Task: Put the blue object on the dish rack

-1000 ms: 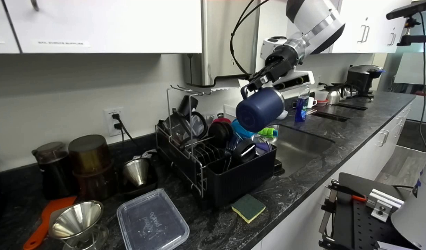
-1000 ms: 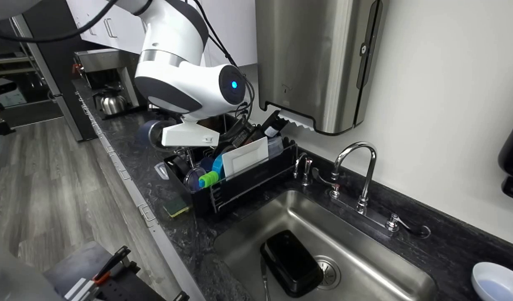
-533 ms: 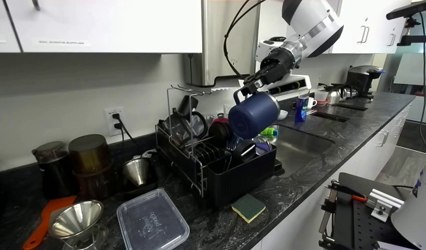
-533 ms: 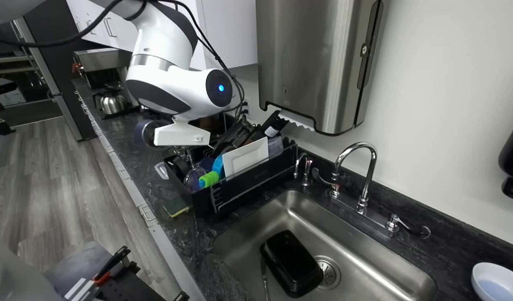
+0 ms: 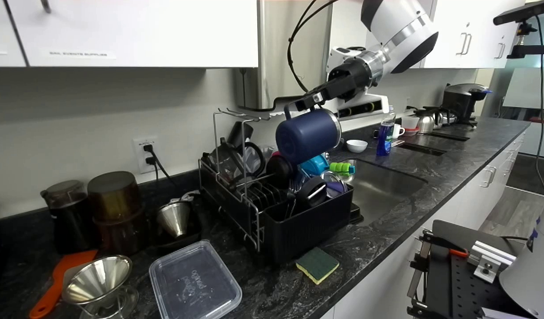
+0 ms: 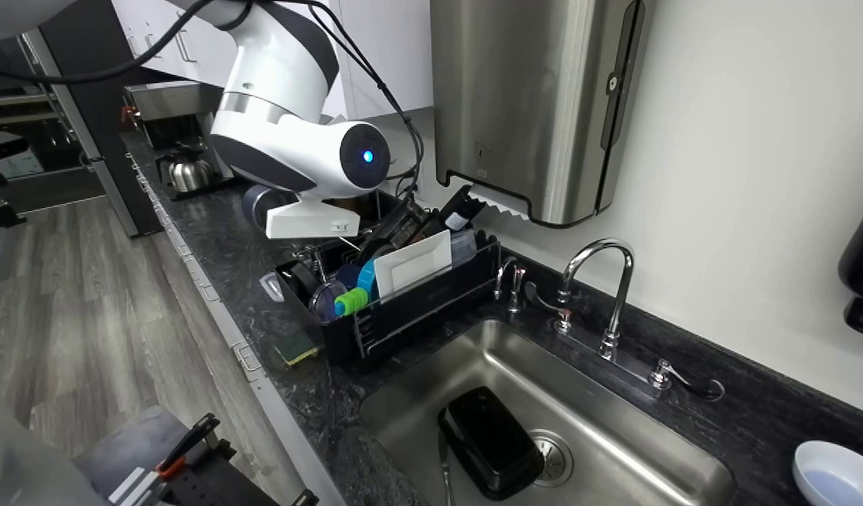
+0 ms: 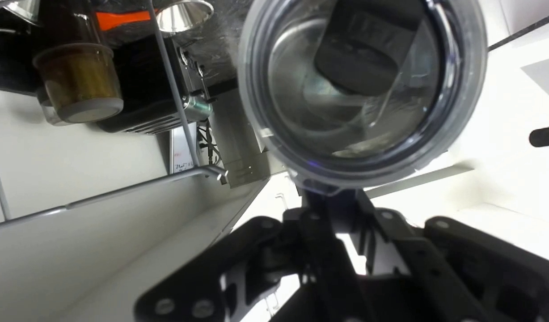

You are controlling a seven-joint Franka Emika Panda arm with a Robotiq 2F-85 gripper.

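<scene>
Mug, navy and tipped on its side in mid-air, has shifted up and toward the raised wire tier of the dish rack over the last half second, its handle clamped by the end effector. It seems to hang above the loaded rack, though depth is hard to judge from these angles. Carrying looks nearly done; setting down and letting go remain.

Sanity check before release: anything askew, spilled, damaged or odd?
Mainly the mug: the gripper holds it by the handle, tipped nearly on its side. A bit odd for a cup, though perhaps just the carrying angle. The dish rack looks crowded; no spill or damage shows.
</scene>
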